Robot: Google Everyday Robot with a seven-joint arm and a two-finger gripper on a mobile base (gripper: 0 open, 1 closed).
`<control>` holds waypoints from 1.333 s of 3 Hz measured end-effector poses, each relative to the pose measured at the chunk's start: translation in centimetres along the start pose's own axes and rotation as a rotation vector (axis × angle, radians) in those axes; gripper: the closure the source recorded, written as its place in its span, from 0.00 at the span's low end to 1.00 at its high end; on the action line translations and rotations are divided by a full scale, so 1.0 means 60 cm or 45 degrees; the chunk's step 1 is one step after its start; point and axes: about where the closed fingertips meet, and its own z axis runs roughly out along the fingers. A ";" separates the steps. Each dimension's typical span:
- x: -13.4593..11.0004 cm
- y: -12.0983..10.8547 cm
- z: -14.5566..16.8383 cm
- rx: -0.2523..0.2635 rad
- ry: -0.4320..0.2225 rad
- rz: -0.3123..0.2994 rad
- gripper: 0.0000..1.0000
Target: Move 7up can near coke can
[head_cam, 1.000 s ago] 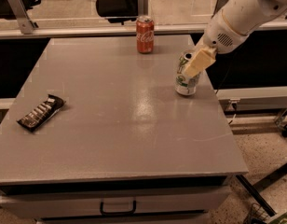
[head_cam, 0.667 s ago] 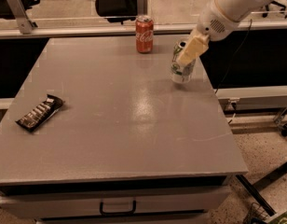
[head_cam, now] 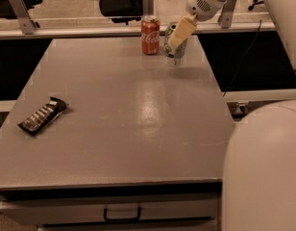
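Observation:
The coke can (head_cam: 150, 35), red with white script, stands upright at the far edge of the grey table (head_cam: 124, 114). The 7up can (head_cam: 174, 49), silver-white with green marks, is just to its right, a small gap between them, its base at or just above the table. My gripper (head_cam: 179, 32) comes down from the upper right and is shut on the 7up can, with a cream finger (head_cam: 182, 30) across the can's upper front. The arm's white body fills the upper right and lower right of the view.
A dark snack bar in its wrapper (head_cam: 43, 116) lies near the table's left edge. A rail and glass partition (head_cam: 80, 30) run behind the table. A drawer handle (head_cam: 122, 214) shows below the front edge. Chairs stand beyond the partition.
My gripper has carried the 7up can from the table's right side toward the far edge, and it is now held close beside the coke can.

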 end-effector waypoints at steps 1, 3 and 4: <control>-0.032 -0.035 0.014 0.037 -0.028 0.037 1.00; -0.049 -0.068 0.053 0.075 -0.001 0.131 1.00; -0.049 -0.073 0.077 0.063 0.018 0.164 0.86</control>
